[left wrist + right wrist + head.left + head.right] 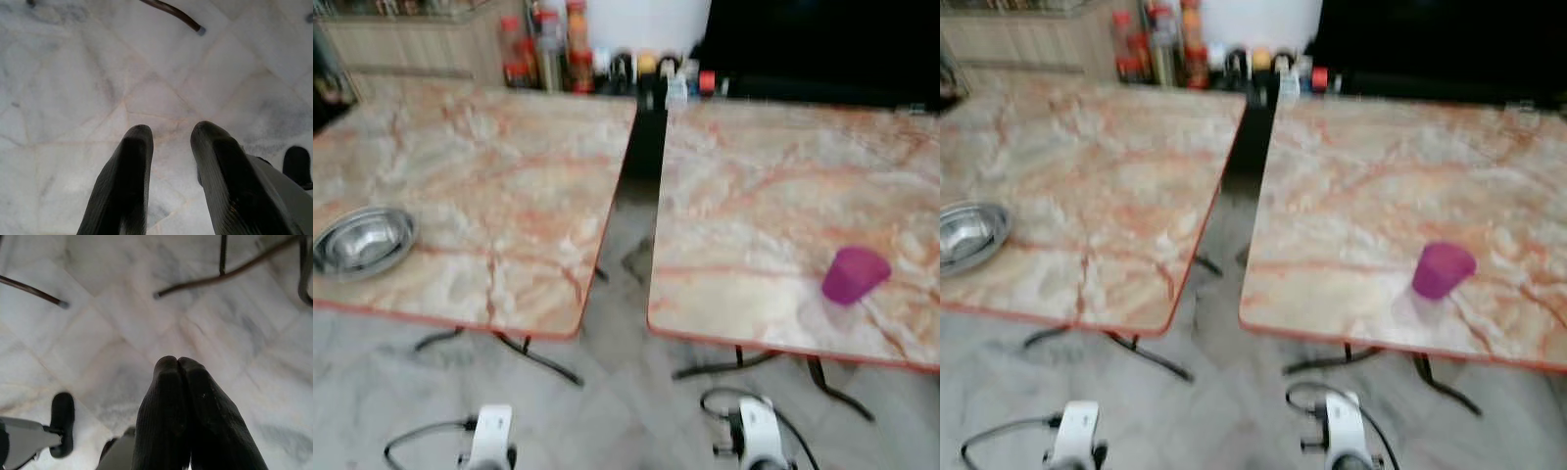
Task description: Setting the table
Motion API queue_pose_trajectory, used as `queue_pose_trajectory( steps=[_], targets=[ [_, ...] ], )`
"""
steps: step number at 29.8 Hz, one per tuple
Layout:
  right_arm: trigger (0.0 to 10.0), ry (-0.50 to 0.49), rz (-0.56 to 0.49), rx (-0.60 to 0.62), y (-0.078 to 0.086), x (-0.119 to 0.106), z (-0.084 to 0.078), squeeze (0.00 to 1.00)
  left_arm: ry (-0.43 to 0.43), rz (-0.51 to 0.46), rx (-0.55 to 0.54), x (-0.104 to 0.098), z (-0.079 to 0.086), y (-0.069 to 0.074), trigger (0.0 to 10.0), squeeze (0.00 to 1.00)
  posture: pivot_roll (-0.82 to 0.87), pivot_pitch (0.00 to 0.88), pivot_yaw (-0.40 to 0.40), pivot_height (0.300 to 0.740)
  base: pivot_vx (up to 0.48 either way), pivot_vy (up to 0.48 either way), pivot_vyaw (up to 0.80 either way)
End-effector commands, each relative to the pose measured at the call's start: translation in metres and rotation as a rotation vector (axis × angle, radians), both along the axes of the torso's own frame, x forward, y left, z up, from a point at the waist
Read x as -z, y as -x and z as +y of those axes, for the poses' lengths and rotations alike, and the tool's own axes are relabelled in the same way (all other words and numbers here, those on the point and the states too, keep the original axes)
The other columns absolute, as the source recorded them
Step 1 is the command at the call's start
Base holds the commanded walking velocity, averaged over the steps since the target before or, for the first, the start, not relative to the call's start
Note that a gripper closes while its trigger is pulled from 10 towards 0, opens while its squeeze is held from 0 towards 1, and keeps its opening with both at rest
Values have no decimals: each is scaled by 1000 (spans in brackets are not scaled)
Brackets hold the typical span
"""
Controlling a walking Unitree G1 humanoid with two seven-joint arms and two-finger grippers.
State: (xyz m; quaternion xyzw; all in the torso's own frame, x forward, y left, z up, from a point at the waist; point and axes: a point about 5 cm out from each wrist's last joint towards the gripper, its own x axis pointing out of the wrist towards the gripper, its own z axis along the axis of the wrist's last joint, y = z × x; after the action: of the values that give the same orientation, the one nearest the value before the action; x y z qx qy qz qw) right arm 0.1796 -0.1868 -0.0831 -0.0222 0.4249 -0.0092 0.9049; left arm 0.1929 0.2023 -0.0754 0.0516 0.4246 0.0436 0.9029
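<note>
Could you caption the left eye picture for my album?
Two marble tables: a metal bowl on the left one, a purple cup on the right.

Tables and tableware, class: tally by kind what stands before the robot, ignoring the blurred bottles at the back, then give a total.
Marble-patterned tables: 2, the left table and the right table
Steel bowl: 1
Steel plate: 1
Purple cup: 1
Total: 5

My head views are softly blurred under even daylight; my wrist views are sharper, the pale floor [73,88] bright.
</note>
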Motion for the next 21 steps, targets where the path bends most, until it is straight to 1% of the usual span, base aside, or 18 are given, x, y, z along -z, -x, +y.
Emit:
queue_pose_trajectory(
  steps=[1,4,6,8,9,17,21],
  targets=[
    [10000,5,17,24,5,2,-6,0,-7,32,27,4,-3,6,10000,0,-20,31,-28,740,0,0,0],
    [10000,1,20,29,4,2,-6,0,-11,36,28,4,-3,7,10000,0,-21,31,-29,740,0,0,0],
    [10000,4,22,27,2,1,-5,0,-47,49,45,5,-1,9,10000,0,-23,28,-29,740,0,-326,-788],
    [10000,1,5,26,0,0,-5,0,-54,51,45,5,0,8,10000,0,-23,27,-28,740,0,-386,-650],
    [10000,4,-1,9,-1,-1,-4,0,-48,50,34,5,0,8,10000,0,-24,30,-28,740,0,-390,0],
    [10000,1,8,19,-1,0,-3,0,-56,60,29,5,4,10,10000,0,-19,28,-24,740,0,-390,0],
    [10000,1,15,14,0,0,-3,0,-55,58,6,5,5,10,10000,0,-15,15,-28,740,0,-391,0]
  ],
)
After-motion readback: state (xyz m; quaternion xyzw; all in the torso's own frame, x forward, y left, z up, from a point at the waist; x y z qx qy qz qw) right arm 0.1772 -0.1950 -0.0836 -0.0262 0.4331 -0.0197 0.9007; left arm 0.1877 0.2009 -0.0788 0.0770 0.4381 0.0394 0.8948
